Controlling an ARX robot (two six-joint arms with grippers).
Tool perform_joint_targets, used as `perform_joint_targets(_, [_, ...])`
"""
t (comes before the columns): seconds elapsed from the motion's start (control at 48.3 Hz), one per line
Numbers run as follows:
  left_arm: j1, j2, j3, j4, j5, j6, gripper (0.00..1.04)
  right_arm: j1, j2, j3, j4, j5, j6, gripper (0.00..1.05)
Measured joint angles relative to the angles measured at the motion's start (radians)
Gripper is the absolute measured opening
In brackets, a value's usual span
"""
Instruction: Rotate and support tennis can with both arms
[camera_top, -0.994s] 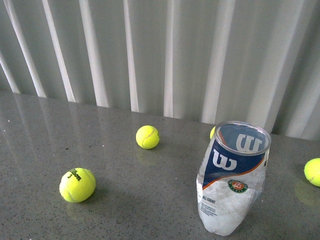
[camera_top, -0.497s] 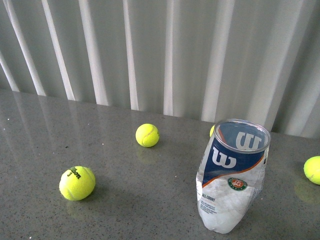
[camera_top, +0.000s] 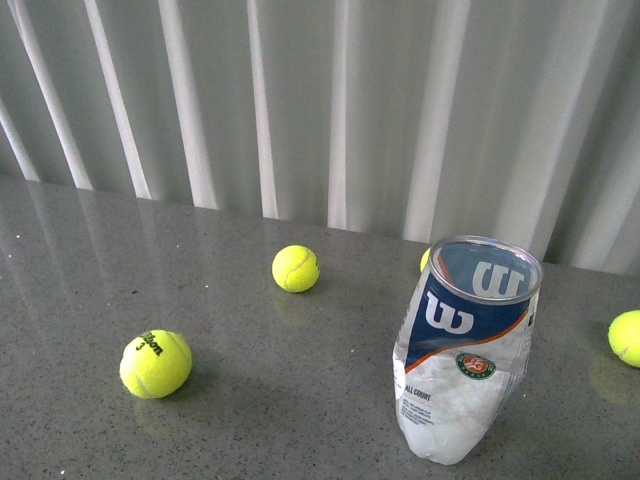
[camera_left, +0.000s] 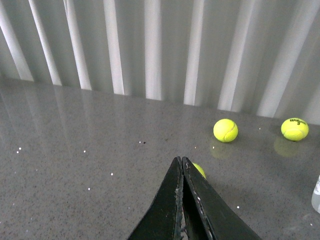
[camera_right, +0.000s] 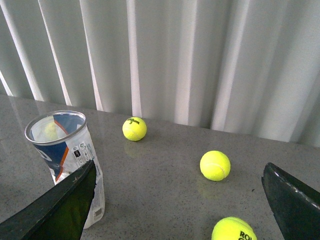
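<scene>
Though the tennis can (camera_top: 462, 350) stood upright, neither arm touched it: left gripper (camera_left: 182, 165) pinched closed, right gripper (camera_right: 180, 182) spread wide.

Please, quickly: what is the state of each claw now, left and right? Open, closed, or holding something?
Left claw: closed, holding nothing.
Right claw: open wide, empty; the tennis can stands beside one finger.

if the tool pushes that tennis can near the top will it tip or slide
Probably tip: the tennis can stands upright, tall and open-topped, apparently empty, so likely light. Its clear wall looks crumpled, so it may flex under a squeeze. The smooth table could let it slide too.
</scene>
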Motion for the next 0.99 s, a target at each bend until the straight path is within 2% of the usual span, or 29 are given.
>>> perform_joint_targets(0.456, [0.0, -0.008, 0.0, -0.005, 0.0, 0.0, 0.04, 0.0, 0.0, 0.0, 0.0, 0.0, 0.0, 0.98])
perform_joint_targets(0.497, [0.0, -0.008, 0.0, -0.005, 0.0, -0.001, 0.07, 0.0, 0.0, 0.0, 0.0, 0.0, 0.0, 0.98])
perform_joint_targets(0.642, [0.0, -0.008, 0.0, -0.005, 0.0, 0.0, 0.32, 0.0, 0.0, 0.0, 0.0, 0.0, 0.0, 0.98])
perform_joint_targets(0.766, [0.0, -0.008, 0.0, -0.005, 0.0, -0.001, 0.62, 0.0, 0.0, 0.0, 0.0, 0.0, 0.0, 0.98])
perform_joint_targets(0.829, [0.0, -0.008, 0.0, -0.005, 0.0, -0.001, 0.73, 0.0, 0.0, 0.0, 0.0, 0.0, 0.0, 0.98])
perform_joint_targets(0.932, [0.0, -0.008, 0.0, -0.005, 0.0, -0.001, 0.98, 0.0, 0.0, 0.0, 0.0, 0.0, 0.0, 0.98])
perform_joint_targets(0.994, [0.0, -0.008, 0.0, -0.005, 0.0, 0.0, 0.98, 0.0, 0.0, 0.0, 0.0, 0.0, 0.0, 0.98])
